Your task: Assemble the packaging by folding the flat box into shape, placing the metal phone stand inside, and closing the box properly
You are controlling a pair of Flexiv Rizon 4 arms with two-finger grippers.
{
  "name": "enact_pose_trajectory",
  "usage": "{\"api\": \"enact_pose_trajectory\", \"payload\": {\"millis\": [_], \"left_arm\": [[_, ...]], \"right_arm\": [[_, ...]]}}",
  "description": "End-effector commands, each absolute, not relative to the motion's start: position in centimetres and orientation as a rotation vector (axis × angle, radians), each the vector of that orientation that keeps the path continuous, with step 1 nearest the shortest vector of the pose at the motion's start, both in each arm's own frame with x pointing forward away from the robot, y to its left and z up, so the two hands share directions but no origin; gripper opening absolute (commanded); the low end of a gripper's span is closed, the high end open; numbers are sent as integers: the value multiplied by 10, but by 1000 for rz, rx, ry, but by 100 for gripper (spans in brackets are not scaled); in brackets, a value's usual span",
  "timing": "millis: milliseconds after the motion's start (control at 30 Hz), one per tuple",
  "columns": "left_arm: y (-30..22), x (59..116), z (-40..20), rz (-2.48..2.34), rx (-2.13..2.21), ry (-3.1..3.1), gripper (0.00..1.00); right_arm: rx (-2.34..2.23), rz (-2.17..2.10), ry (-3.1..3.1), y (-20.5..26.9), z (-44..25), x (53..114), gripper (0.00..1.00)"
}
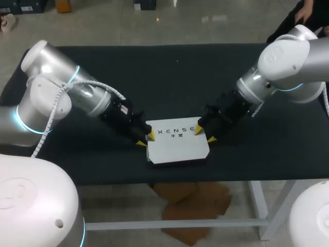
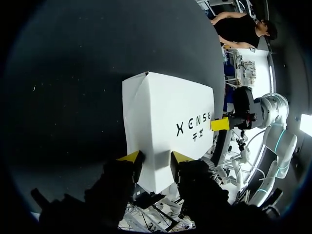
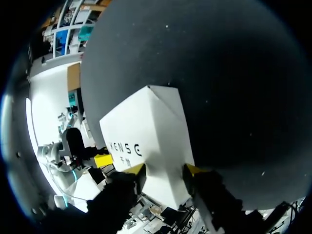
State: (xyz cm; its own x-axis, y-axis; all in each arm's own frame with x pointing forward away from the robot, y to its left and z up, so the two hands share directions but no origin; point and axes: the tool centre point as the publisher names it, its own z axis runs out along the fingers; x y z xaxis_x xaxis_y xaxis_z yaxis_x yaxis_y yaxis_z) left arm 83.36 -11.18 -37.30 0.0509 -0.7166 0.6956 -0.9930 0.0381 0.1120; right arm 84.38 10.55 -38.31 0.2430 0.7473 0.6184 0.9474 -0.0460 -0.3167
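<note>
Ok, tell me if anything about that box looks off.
Only mildly: the white box, pinched at opposite ends by the left gripper and right gripper, has both near corners slanted rather than square. No spill or tear shows.

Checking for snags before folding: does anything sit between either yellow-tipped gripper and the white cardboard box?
Nothing visible does. The left gripper and right gripper each have the white cardboard box directly between their fingers.
</note>
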Motion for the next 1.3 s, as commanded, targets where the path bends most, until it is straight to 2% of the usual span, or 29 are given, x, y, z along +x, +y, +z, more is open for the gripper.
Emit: {"api": "enact_pose_trajectory", "payload": {"millis": [33, 333, 533, 1300], "left_arm": [[-121, 838, -370, 564, 1731, -1717, 41], [-120, 839, -365, 513, 1738, -1681, 40], [-119, 839, -362, 494, 1732, -1663, 40], [-121, 839, -355, 430, 1738, -1637, 33]], "right_arm": [[-1814, -346, -1542, 114, -382, 849, 54], [-1791, -300, -1510, 115, -379, 851, 54], [-1778, -266, -1488, 116, -376, 854, 50], [-1742, -204, -1443, 115, -372, 858, 44]]}}
